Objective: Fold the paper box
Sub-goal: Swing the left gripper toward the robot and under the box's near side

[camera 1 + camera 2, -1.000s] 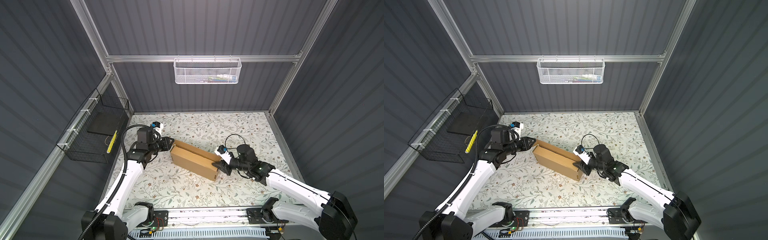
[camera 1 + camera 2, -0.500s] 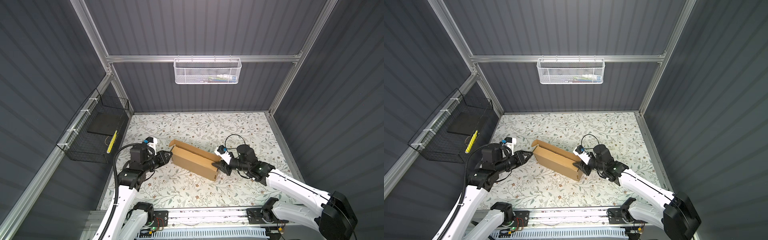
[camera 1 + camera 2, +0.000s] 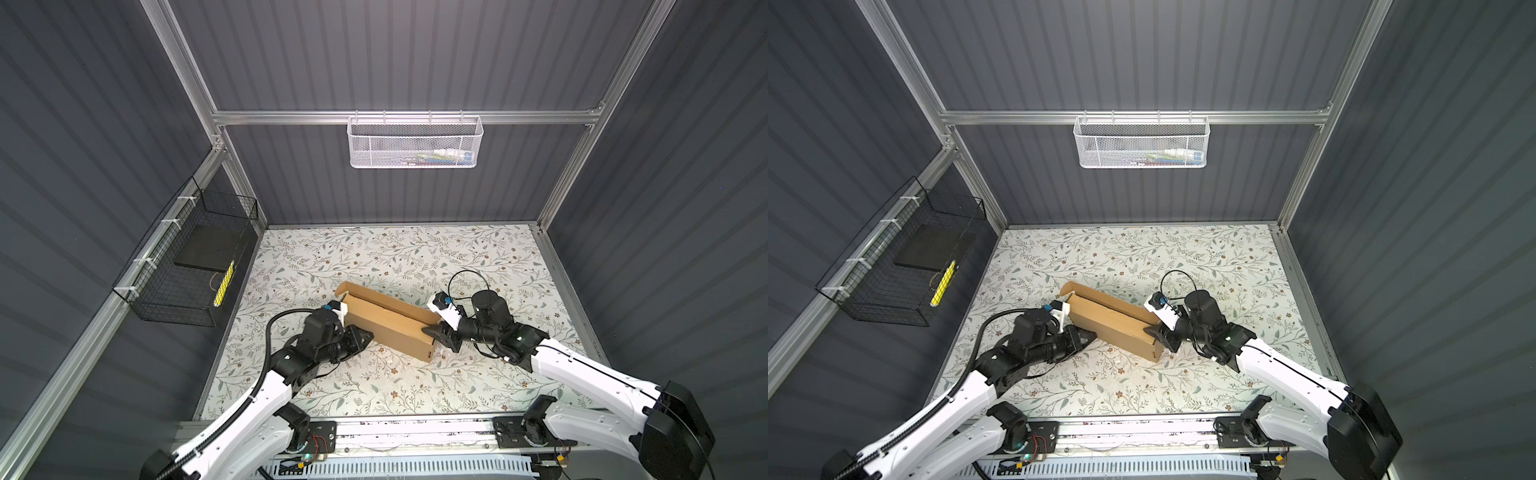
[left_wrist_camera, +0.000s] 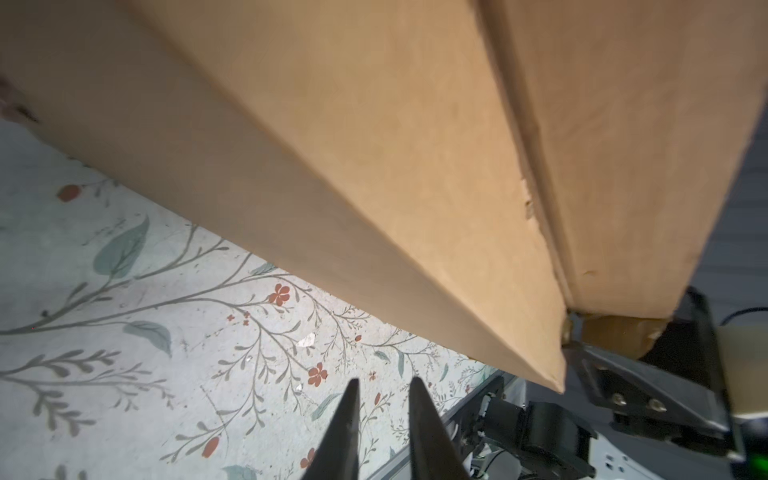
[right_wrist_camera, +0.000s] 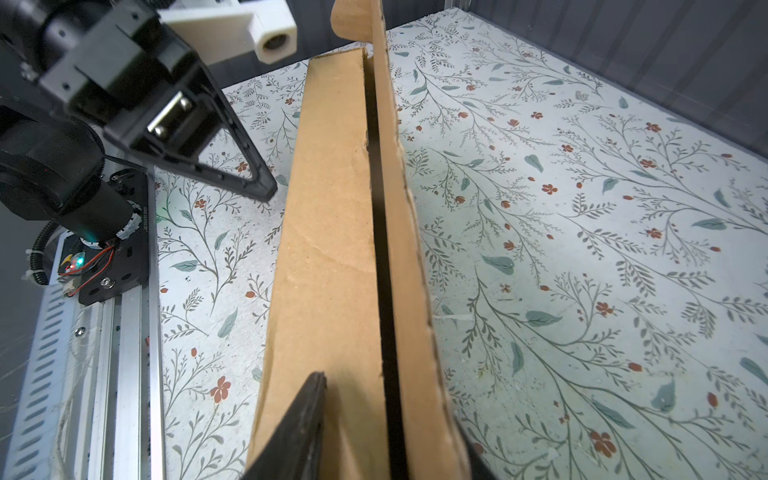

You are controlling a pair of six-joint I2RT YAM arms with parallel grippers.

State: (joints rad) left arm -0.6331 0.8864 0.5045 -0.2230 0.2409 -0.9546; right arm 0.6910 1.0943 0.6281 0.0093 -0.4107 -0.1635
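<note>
On the floral table (image 3: 374, 257), near its middle, we are finding one paper box (image 3: 390, 328) lying slantwise, its left end farther back than its right end. One long flap is standing up along the far side, and a dark slit is parting it from the top panel. Open table is showing behind the box as far as the rear wall, with a narrower band in front toward the rail.

The left gripper (image 3: 365, 336) is hovering just beside the box's near long face, its jaws a narrow slit apart and holding nothing. The right gripper (image 3: 432, 332) is clamping the box's right end, one finger on the top panel and the other outside the flap.

We are counting two arms and two baskets: one white mesh basket (image 3: 413, 143) on the rear rail and one black wire basket (image 3: 183, 266) on the left wall. The white basket's contents and a yellow strip in the black one are showing too small for any lettering to be read.
</note>
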